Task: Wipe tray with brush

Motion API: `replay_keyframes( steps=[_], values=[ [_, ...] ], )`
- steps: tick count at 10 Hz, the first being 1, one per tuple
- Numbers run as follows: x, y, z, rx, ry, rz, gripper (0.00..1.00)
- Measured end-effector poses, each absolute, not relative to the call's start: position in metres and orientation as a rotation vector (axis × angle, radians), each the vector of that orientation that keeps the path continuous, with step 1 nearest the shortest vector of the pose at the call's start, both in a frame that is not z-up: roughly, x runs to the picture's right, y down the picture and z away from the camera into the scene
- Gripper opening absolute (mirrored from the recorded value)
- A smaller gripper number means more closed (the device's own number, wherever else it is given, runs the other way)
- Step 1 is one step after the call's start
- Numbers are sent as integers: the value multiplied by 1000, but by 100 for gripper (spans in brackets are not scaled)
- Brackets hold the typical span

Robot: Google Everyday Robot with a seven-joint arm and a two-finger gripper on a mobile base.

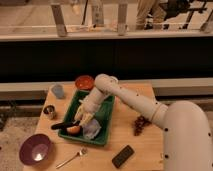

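The dark green tray (106, 111) lies in the middle of the wooden table. My gripper (83, 119) is low over the tray's front left part, with the white arm reaching in from the right. It is shut on the slim black brush (62, 125), which sticks out leftward over the tray's left rim, nearly level. An orange fruit (74, 130) and a crumpled grey cloth (92, 131) lie in the tray just in front of the gripper.
A purple bowl (34, 149) sits at the front left, with a silver fork (72, 158) and a flat black block (122, 156) along the front. A red bowl (84, 81), a grey cup (58, 91) and a tin can (49, 111) stand at the back left. Dark grapes (141, 124) lie to the right.
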State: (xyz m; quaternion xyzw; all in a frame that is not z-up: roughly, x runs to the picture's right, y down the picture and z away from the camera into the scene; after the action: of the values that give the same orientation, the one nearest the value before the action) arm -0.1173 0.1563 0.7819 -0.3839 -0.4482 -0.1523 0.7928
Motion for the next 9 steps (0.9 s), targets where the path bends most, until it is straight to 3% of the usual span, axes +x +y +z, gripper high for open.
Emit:
replay_keyframes(
  steps=[4,9],
  values=[
    [-68,144,795,-796,-870,-245,0],
    [-63,88,853,-741,-746,-208,0]
  ],
)
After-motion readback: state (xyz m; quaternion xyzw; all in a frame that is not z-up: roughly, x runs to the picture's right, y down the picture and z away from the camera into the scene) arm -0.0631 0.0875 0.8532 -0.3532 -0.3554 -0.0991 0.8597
